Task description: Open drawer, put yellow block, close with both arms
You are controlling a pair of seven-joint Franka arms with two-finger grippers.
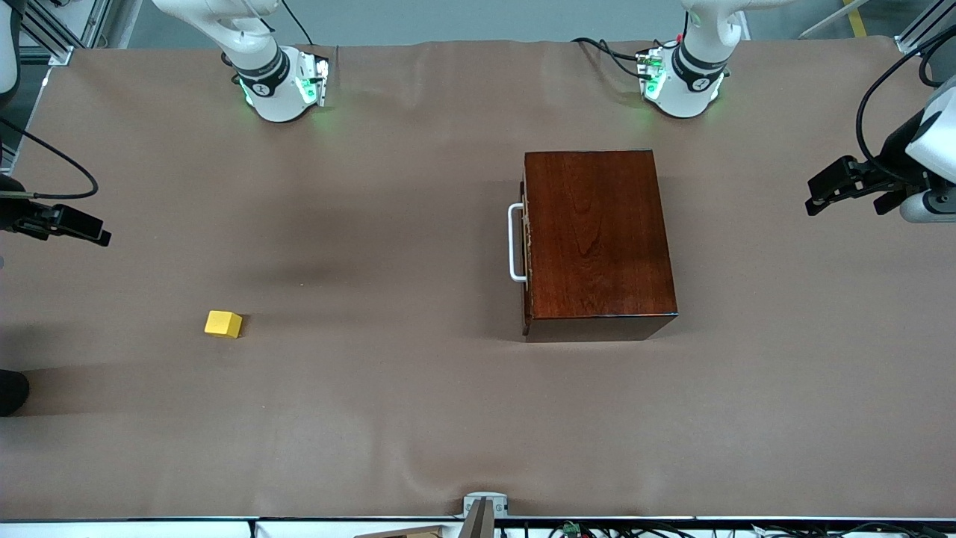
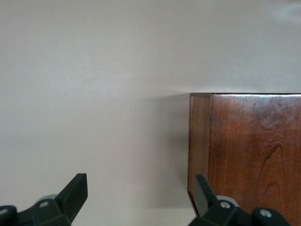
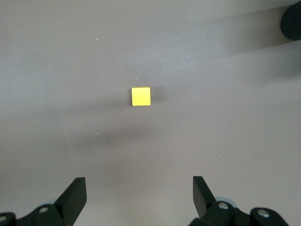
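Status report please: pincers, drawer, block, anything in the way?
Both pincers open, empty: left pincer, right pincer at table ends. Drawer shut; yellow block on table. Nothing between.

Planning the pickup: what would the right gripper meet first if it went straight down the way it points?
Probably bare table. The right gripper, jaws open, points down beside the yellow block, not squarely over it, though depth is unclear.

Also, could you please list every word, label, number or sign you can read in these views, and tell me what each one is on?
None can be read.
Wooden box, its white handle and the yellow block: plain, no markings.
Each arm's base carries a small dark mark on its black band, right arm and left arm: too small to read.
The brown table cover is unmarked.
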